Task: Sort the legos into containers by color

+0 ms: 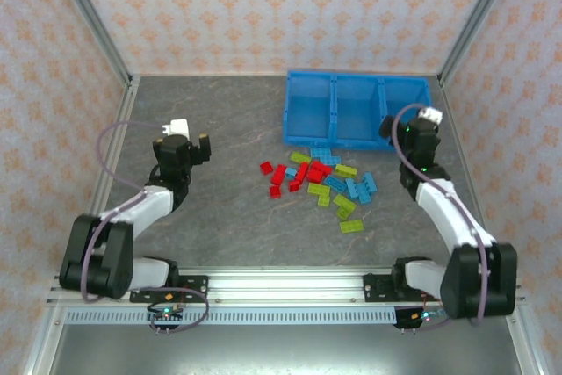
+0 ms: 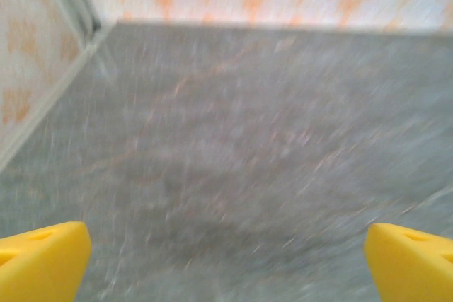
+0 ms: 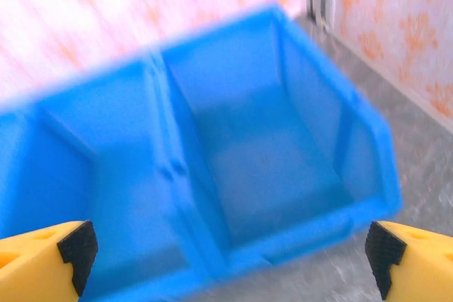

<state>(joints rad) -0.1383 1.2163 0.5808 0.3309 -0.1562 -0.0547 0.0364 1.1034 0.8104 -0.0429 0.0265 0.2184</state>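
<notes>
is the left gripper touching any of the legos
Apart. The top view shows the left gripper over bare table, well left of the legos.

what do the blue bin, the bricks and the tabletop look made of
Bin: likely moulded plastic, smooth, uniform bright blue, thin walls. Bricks: apparently hard plastic; the yellow-green ones look translucent. Tabletop: dark grey with stone-like veining, matte; possibly laminate or a mat.

Lab robot cell — aluminium frame [image 1: 290,280], patterned wall panels [image 1: 290,6], grey tabletop [image 1: 228,129].
</notes>
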